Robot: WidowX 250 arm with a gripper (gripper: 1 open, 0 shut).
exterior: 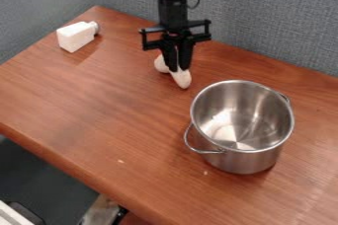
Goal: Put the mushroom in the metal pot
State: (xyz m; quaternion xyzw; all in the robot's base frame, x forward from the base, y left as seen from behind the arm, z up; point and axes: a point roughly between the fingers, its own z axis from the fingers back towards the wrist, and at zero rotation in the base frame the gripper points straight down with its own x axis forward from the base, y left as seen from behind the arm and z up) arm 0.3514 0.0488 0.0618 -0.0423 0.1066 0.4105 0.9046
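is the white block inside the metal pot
No, the white block lies on the wooden table, well away from the metal pot.

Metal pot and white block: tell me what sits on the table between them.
In the camera view, the mushroom lies between the metal pot and the white block, with the end effector right at it.

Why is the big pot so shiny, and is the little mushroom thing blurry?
In the camera view, light bounces off the metal pot, making pale glare patches inside it; the mushroom is small and soft-edged, partly hidden by the dark gripper, so its fine details don't show.
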